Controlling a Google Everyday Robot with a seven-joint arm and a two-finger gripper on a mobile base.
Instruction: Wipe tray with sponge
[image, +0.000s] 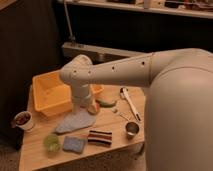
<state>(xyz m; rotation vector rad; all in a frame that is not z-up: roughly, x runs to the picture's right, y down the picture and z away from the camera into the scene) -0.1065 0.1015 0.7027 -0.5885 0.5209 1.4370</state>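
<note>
The yellow-orange tray (46, 94) sits at the back left of the small wooden table (117, 147). The blue-grey sponge (74, 144) lies flat near the table's front edge, between a green cup and a striped block. My arm reaches in from the right. Its gripper (87, 106) hangs open, pointing down, just off the tray's right wall and above the far end of a light-blue cloth (75, 121). It holds nothing and is well apart from the sponge. The arm hides the tray's right corner.
A green cup (51, 141) and a red, black and white striped block (100, 137) flank the sponge. A white cup (22, 120) stands at the left edge, a metal cup (131, 129) at the right. A green item (106, 102) and a white utensil (129, 100) lie behind.
</note>
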